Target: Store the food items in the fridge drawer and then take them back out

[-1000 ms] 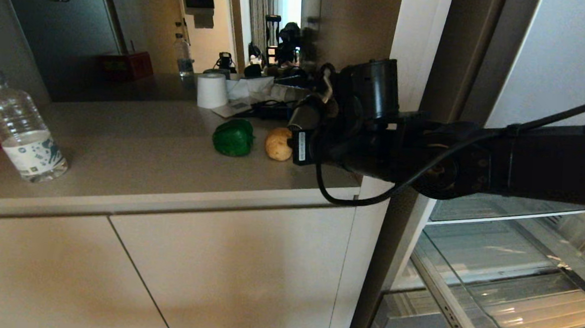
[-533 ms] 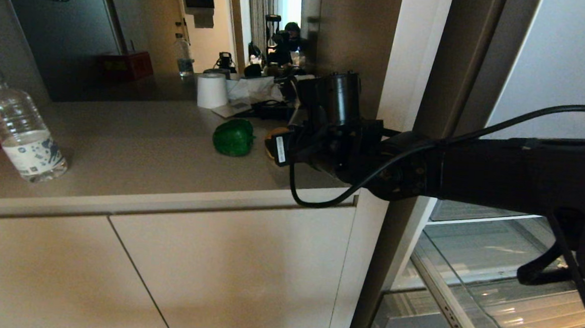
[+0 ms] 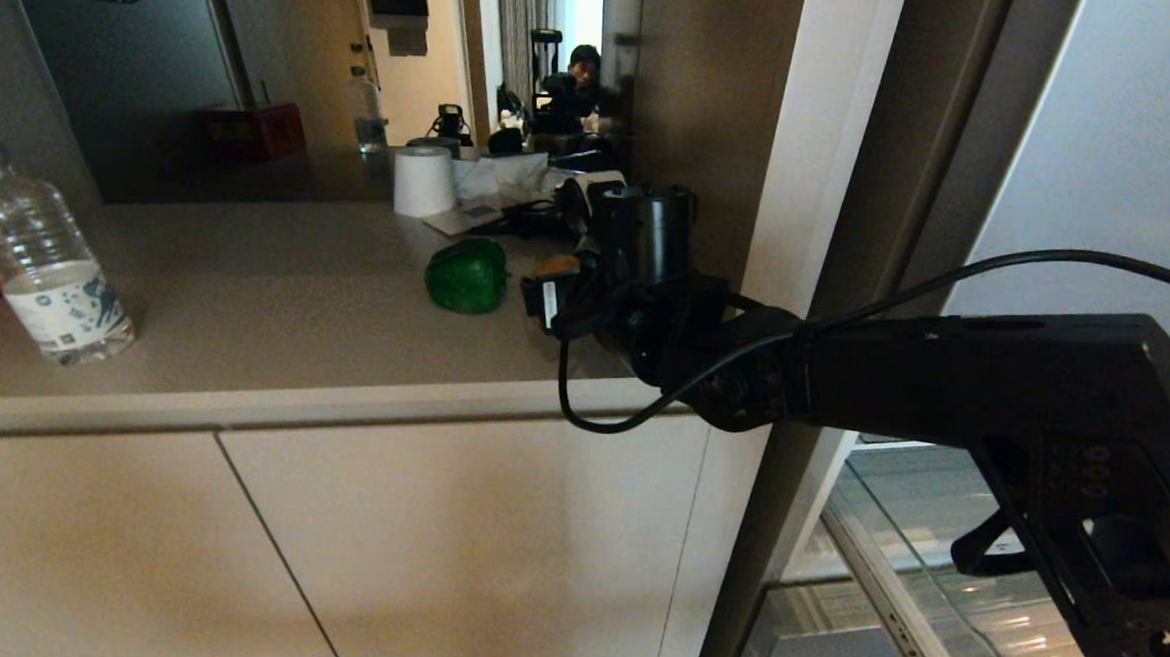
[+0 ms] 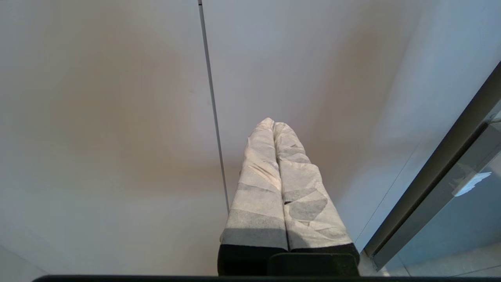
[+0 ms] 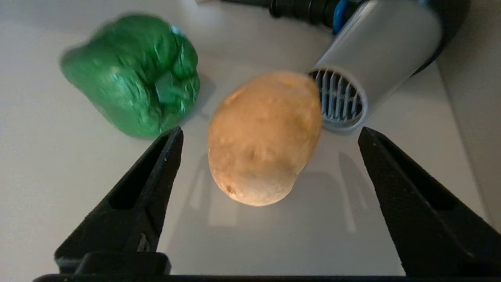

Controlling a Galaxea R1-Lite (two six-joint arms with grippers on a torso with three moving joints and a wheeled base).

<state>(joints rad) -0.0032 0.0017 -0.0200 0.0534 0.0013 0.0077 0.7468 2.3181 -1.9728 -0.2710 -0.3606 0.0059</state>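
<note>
Right gripper just opened, tan potato-like lump still on the beige countertop.

I have yet to pinch the lump; now the jaws stand wide either side, touching nothing. Glossy green bell pepper sits beside it, grey hair dryer behind. Clear plastic fridge drawer looks empty, so the food is still to be stored. Left gripper parked, closed.

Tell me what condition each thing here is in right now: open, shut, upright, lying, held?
Right tool: open, fingers apart on either side of the potato, not touching it.
Left tool: shut, empty.
Tan-brown round potato-like lump: resting on the beige counter, unheld.
Glossy green bell pepper: lying on the counter.
Grey ribbed-nozzle hair dryer: lying on its side.
Clear plastic water bottle: upright, part full.
</note>
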